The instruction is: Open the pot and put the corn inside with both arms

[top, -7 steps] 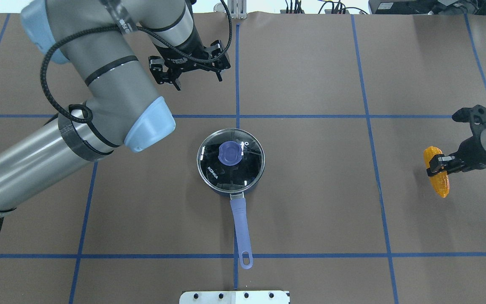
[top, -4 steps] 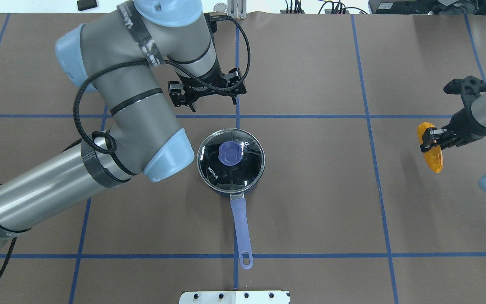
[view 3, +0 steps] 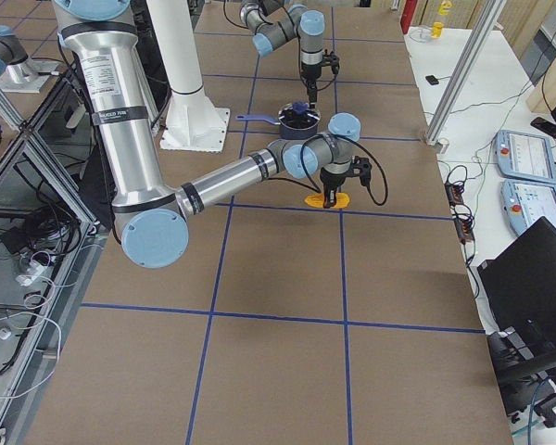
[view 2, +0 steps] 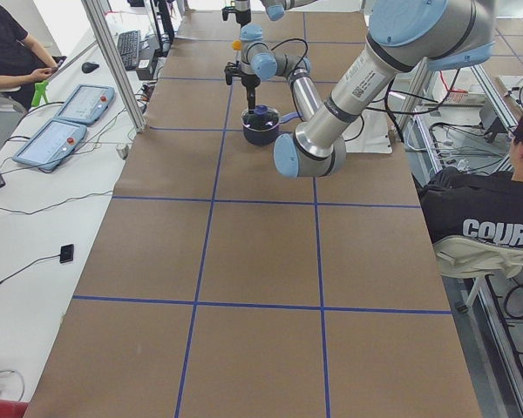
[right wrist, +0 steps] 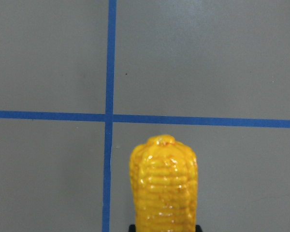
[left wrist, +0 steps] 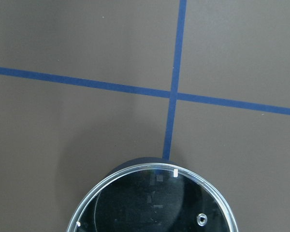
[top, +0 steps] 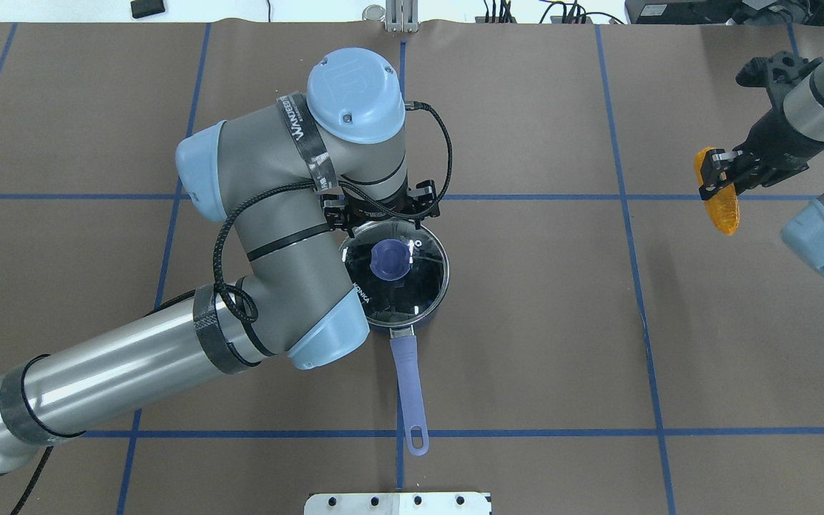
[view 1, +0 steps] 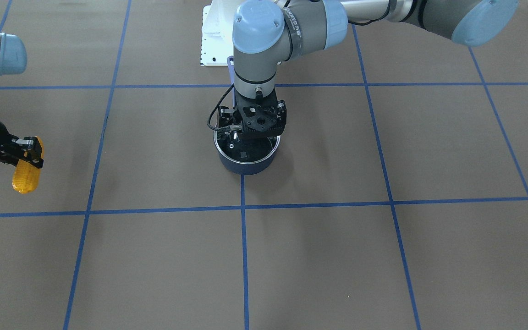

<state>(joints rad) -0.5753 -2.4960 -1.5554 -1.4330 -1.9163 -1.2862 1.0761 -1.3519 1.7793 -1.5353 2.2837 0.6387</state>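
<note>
A dark blue pot (top: 432,309) with a purple handle (top: 409,379) stands mid-table. Its glass lid (top: 412,286) with a purple knob (top: 390,259) is on. It also shows in the front view (view 1: 245,166), and the lid (left wrist: 152,205) shows in the left wrist view. My left gripper (top: 382,213) hangs over the lid's far edge, largely hidden under the wrist, and looks open and empty (view 1: 249,135). My right gripper (top: 714,175) is shut on the orange-yellow corn (top: 719,204) and holds it above the table far right of the pot. The corn also shows in two other views (view 1: 25,176) (right wrist: 163,186).
Brown table cover with a blue tape grid (top: 626,197). The white robot base plate (top: 398,503) is at the near edge. The left arm's elbow (top: 326,340) hangs beside the pot. Control pendants (view 2: 74,104) and a seated person (view 2: 497,218) are off the table.
The left arm swung in from the far side, and its gripper is now over the lid's far edge. The right gripper carried the corn away from the robot and slightly toward the pot.
</note>
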